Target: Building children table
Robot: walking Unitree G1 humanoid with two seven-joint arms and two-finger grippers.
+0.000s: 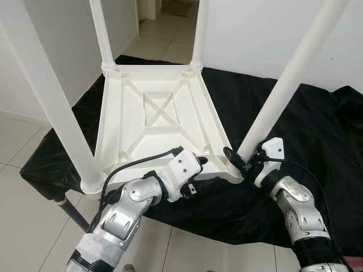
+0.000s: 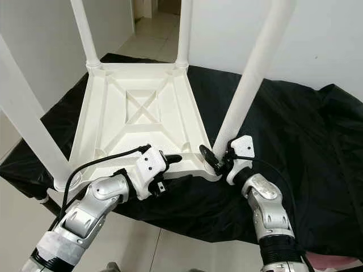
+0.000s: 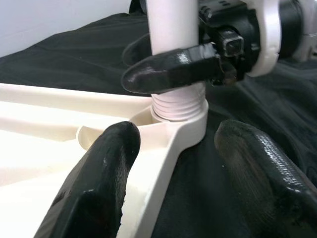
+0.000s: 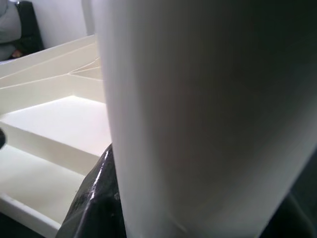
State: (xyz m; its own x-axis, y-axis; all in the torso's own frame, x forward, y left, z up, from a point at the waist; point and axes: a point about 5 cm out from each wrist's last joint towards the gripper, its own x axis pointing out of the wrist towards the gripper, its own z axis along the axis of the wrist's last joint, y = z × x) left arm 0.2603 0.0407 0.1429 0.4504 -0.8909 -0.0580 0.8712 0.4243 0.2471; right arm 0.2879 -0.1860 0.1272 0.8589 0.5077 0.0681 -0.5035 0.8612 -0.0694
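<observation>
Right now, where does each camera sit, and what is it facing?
Head eyes: look down at the upturned white plastic table on black cloth; both silver arms show.
Left wrist: looks along the left claw, astride the table's near edge.
Right wrist: pressed against the near-right white round leg.
Shared: the right claw, gripping that leg's threaded base, shows in the left wrist view too.

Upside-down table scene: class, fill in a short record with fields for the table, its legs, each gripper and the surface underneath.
table: white plastic tabletop, lying upside down
legs: four white legs standing up from the corners
near right leg: threads visible at its socket
right gripper: shut on the near right leg, just above the socket
left gripper: open, straddling the tabletop's near edge
surface: black cloth
</observation>
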